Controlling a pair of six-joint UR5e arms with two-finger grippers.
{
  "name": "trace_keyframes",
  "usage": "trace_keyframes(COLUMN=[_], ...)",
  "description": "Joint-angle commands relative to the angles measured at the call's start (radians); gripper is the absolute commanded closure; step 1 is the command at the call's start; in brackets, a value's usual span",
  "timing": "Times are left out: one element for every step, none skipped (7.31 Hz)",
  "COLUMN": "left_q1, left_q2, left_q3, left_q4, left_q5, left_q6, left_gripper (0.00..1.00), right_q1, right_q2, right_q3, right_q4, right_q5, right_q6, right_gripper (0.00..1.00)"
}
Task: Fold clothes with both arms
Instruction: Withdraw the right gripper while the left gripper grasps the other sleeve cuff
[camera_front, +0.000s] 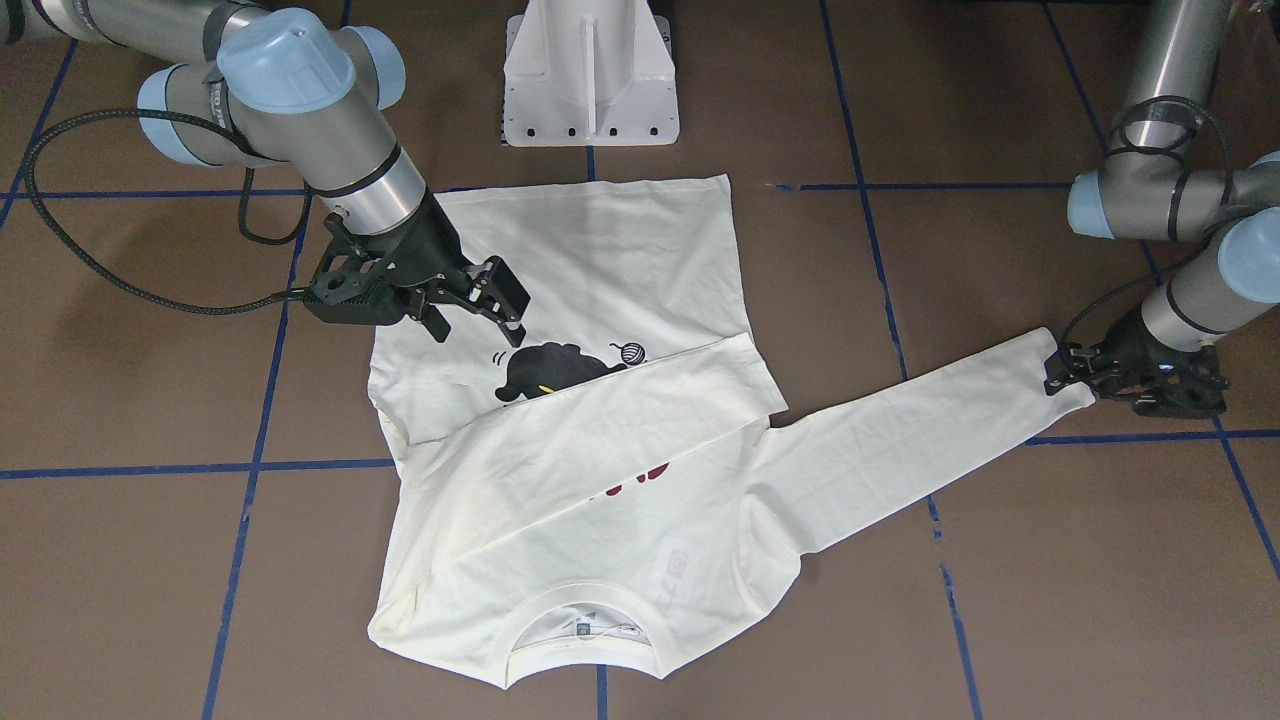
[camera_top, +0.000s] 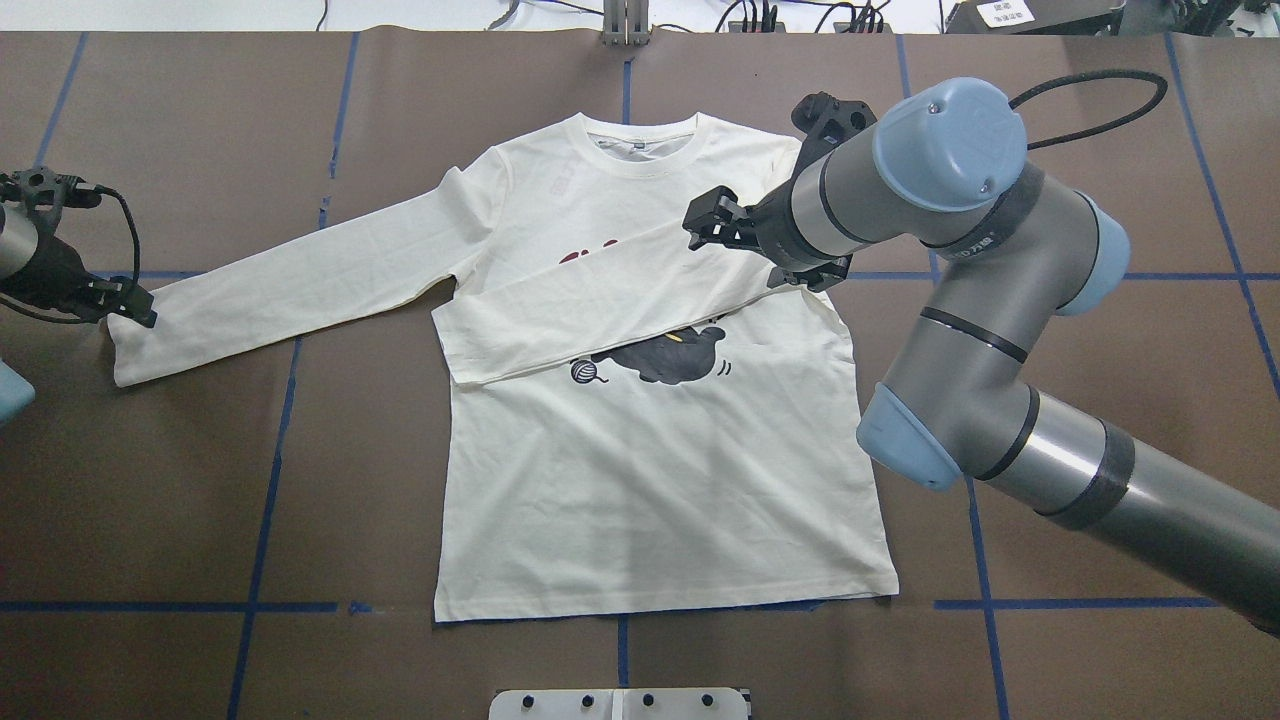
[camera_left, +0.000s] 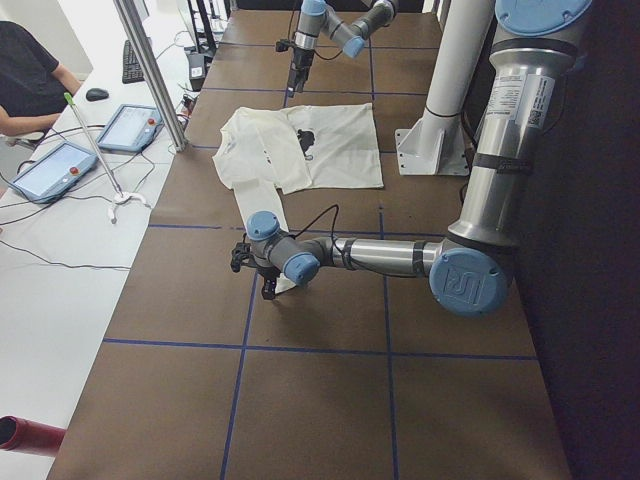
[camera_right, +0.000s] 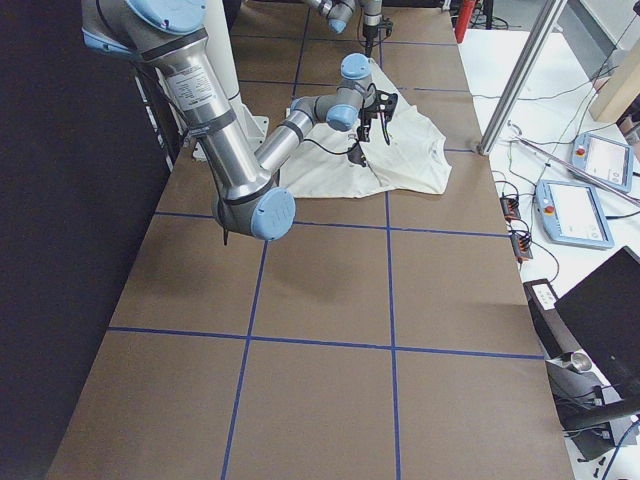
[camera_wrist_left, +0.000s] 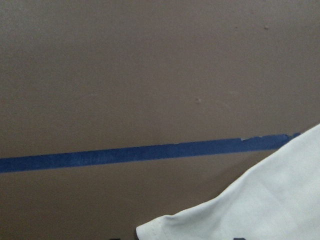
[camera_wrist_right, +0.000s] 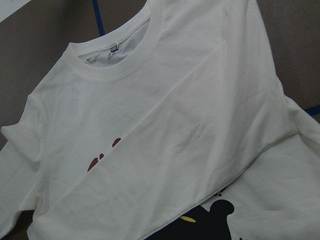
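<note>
The folded cream-white sleeve (camera_top: 600, 300) covers most of the dark-red lettering (camera_top: 575, 257) and the top of the black cat print (camera_top: 670, 355). At the outstretched cuff (camera_front: 1085, 392), the jaws of the black two-finger left gripper (camera_front: 1058, 375) do not yet pinch cloth

Robotics lab, tape-gridded table (camera_left: 320, 400), teach pendants (camera_left: 127, 128)
</note>
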Motion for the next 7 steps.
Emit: trace_keyframes(left_q1=[0.003,0.003,0.002,-0.003,-0.004,-0.003,0.009], left_q2=[-0.004,-0.005,-0.004,0.012,0.024,0.021,-0.006], left_q3=[0.008,-0.001,-0.037,-0.133,-0.2,-0.243,-0.334], left_q4=[-0.003,-0.002,0.0,0.012,0.024,0.029,0.049], left_q5=[0.0,-0.003,-0.006,-0.006,-0.032,-0.043,-0.043], left_q6=[0.006,0.005,0.003,0.0,-0.012,-0.064,-0.233], left_gripper=[1.0,1.0,1.0,1.0,1.0,1.0,1.0], right_q1=[-0.004,-0.01,-0.021,-0.024,-0.023,-0.023,-0.015], right_q2=[-0.001,-0.002,-0.002,-0.002,-0.007,-0.014,-0.028], right_q3=[0.001,0.001,-0.002,0.003,0.004,0.006,0.019], right_q4=[0.002,0.002,0.002,0.002,0.002,0.002,0.002], right_q5=[-0.002,-0.012,-0.024,-0.035,-0.036,-0.036,-0.036], right_q6=[0.0,0.0,0.0,0.0,0.0,0.0,-0.001], right_gripper=[0.01,0.01,0.01,0.01,0.01,0.01,0.01])
